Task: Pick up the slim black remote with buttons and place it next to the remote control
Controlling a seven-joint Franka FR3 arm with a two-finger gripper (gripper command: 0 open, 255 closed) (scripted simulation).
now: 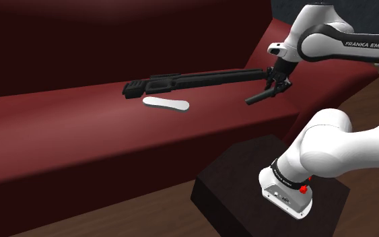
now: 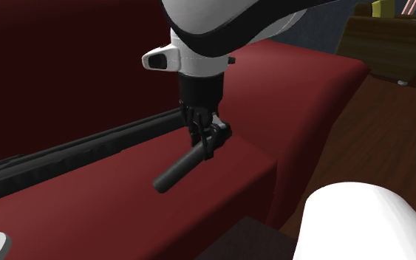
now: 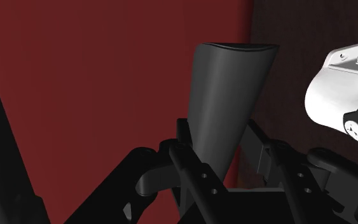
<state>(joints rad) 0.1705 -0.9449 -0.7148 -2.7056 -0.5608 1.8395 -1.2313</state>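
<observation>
Firmly clasped in the end effector, the slim dark remote is best carried level to the white remote control well apart from it and laid alongside.

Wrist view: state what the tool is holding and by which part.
The tool holds the slim dark remote by one end, clamped between its jaws; the rest of the remote juts out free beyond them.
</observation>
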